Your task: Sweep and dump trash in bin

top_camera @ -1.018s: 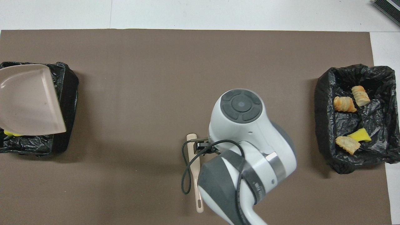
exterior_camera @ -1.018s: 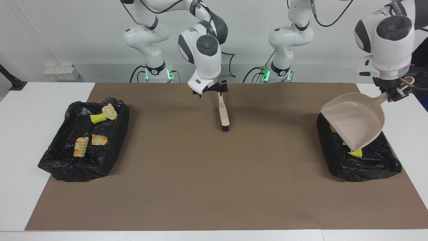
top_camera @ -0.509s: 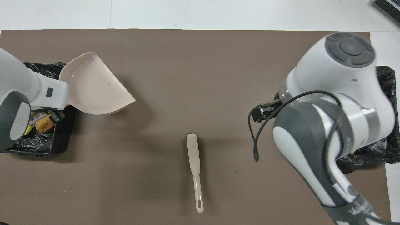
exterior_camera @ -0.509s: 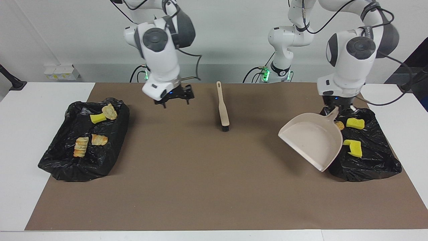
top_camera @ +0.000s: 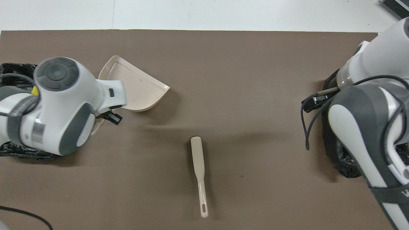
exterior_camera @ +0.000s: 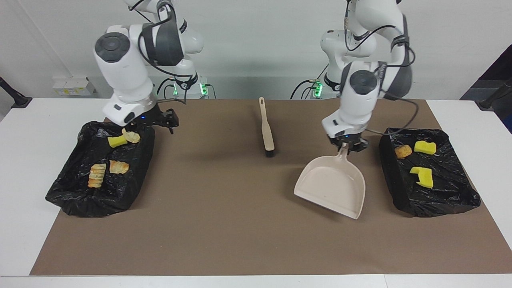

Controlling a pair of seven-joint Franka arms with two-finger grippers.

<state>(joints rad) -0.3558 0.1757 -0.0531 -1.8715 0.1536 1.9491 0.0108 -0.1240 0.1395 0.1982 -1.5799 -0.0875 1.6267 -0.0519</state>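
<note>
The left arm bends down from its base, forearm near vertical, and its left tool (exterior_camera: 346,146) is clamped on the handle of the beige dustpan (exterior_camera: 332,186). The pan hangs tilted over the brown mat (exterior_camera: 224,224), its open lip pointing away from the robots, just beside the black-lined bin (exterior_camera: 452,200) at the left arm's end of the worktop (exterior_camera: 24,160). In that bin lie 3 pieces of trash: a brown chunk (exterior_camera: 403,151) and 2 yellow sponge pieces (exterior_camera: 425,147) (exterior_camera: 423,176).

The right arm is folded over with its elbow high and its wrist angled down; the right tool (exterior_camera: 154,124) hovers with fingers spread wide and nothing in them, over the robot-side edge of the second black-lined bin (exterior_camera: 72,196) at the right arm's end. That bin holds 4 more pieces: a yellow sponge (exterior_camera: 117,141) and 3 tan bread-like chunks (exterior_camera: 132,136) (exterior_camera: 119,167) (exterior_camera: 96,175).

The beige brush (exterior_camera: 266,130) lies flat on the mat between the 2 arms, bristle end pointing away from the robots, touched by neither tool.
</note>
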